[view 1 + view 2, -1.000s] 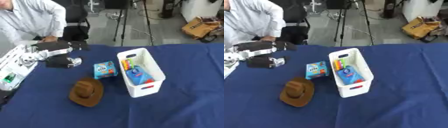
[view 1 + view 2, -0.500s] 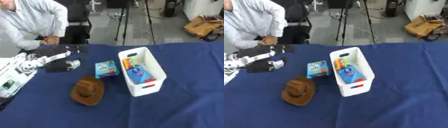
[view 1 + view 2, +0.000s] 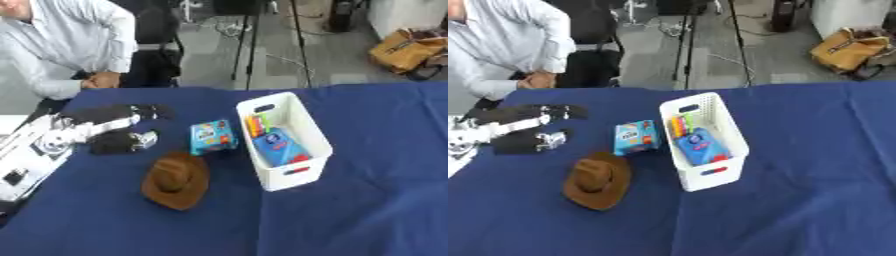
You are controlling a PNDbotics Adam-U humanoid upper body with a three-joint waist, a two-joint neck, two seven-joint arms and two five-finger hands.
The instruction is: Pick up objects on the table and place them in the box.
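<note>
A white slotted box (image 3: 315, 144) stands on the blue tablecloth right of centre, holding a blue packet and some bright upright items. Left of the box lies a flat blue snack packet (image 3: 212, 137). In front of that packet sits a brown cowboy hat (image 3: 176, 180). My left hand (image 3: 112, 127) hovers at the left of the table, fingers stretched toward the packet and open, with nothing in it. It is well left of the packet and above the hat's far side. My right hand shows in no view.
The blue-clothed table (image 3: 367, 210) fills the lower view. A seated person in a pale shirt leans at the far left edge, hands off the table. A tripod and a tan bag stand on the floor behind.
My left hand has come down a little, nearer the table. The camera has shifted a little; hat, packet and box stay put.
</note>
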